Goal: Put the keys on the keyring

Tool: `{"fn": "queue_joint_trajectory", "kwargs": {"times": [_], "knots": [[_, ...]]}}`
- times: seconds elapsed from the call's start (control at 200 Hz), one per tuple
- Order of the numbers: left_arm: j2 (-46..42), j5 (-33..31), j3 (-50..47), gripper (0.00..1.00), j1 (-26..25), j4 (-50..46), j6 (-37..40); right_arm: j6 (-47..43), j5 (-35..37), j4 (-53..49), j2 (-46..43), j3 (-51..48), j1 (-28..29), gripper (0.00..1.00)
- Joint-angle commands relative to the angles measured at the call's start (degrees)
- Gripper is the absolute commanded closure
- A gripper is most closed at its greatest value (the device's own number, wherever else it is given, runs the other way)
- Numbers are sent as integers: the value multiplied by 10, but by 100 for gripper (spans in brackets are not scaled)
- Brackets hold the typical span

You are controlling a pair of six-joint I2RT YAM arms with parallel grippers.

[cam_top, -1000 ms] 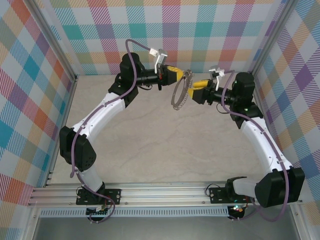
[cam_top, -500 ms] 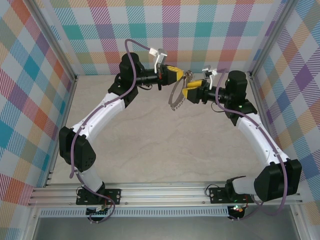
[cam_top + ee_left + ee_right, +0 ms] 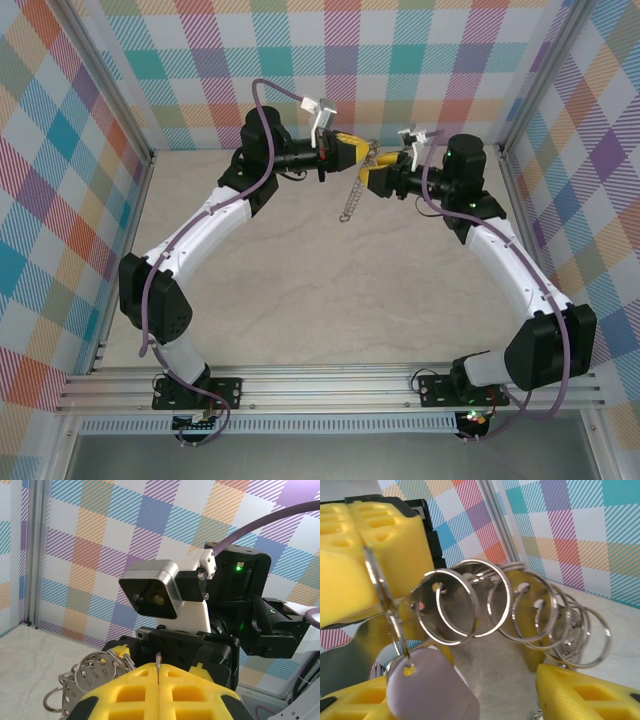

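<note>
Left fingers (image 3: 200, 692) are pressed fully together on the thin wire of the keyring (image 3: 355, 193), holding it aloft with its loops dangling toward the tabletop (image 3: 300, 290). I see the key (image 3: 432, 695), lilac-headed, hanging from that wire by its hole. It sits between my right fingers (image 3: 585, 690), which stand apart either side, gripping nothing I can make out. Both arms reach far forward and bend inward, wrists facing each other.

Bright even light, faint shadows; glints on the keyring (image 3: 476, 607); blurry wrist-view foregrounds.
</note>
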Motion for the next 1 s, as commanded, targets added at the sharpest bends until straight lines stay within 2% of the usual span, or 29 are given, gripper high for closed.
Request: {"fn": "queue_joint_trajectory", "kwargs": {"times": [0.0, 0.15, 0.345, 0.625, 0.995], "knots": [[-25, 8, -2, 100, -5, 37, -5, 1, 7, 17, 2, 17, 3, 45], [-26, 4, -4, 100, -5, 37, -4, -3, 4, 12, 0, 16, 4, 51], [-27, -1, -5, 100, -5, 39, -4, -10, -14, -7, 1, 22, 4, 50], [-26, -2, -5, 100, -6, 41, -5, -18, -9, -20, 2, 30, 4, 54], [-24, -4, -5, 100, -5, 44, -7, -15, -9, -24, 6, 35, 4, 53]]}}
